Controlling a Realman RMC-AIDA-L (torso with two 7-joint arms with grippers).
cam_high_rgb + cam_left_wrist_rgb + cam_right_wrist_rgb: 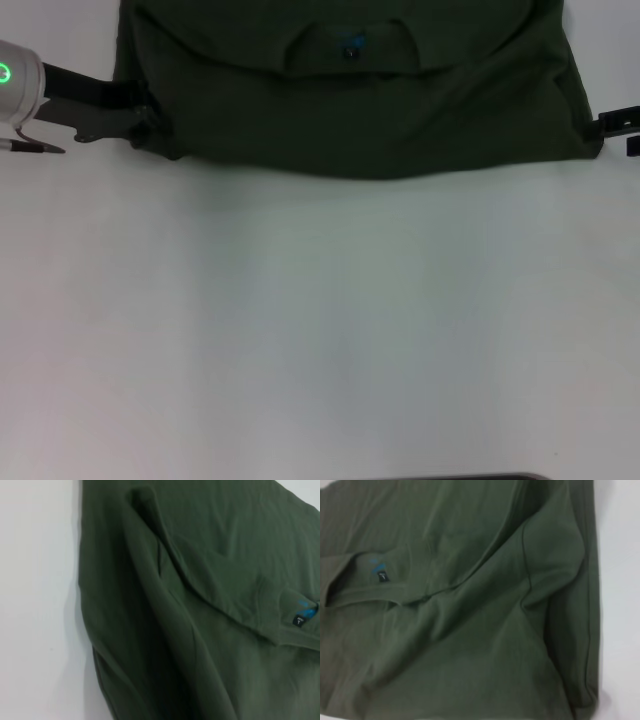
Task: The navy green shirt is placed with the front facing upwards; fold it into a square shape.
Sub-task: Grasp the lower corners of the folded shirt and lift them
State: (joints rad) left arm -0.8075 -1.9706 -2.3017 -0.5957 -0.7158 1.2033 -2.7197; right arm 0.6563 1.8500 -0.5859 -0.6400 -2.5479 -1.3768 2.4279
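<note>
Near half of worktop [320, 340] was bare. Navy green shirt [360, 110] lay at far edge, already doubled w/ collar and neck label [350, 46] on top; approx rectangular, so prob 1 more fold left. Left tool [135, 122] and right tool [605, 125] sat at its corners; grip state can't tell.

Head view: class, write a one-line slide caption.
Both claws, left and right, flank a folded green shirt on the white table.

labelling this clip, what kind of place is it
Probably a lab or test bench for cloth folding: a bare white table, one green shirt lying on it, and the left gripper and right gripper at its sides.
</note>
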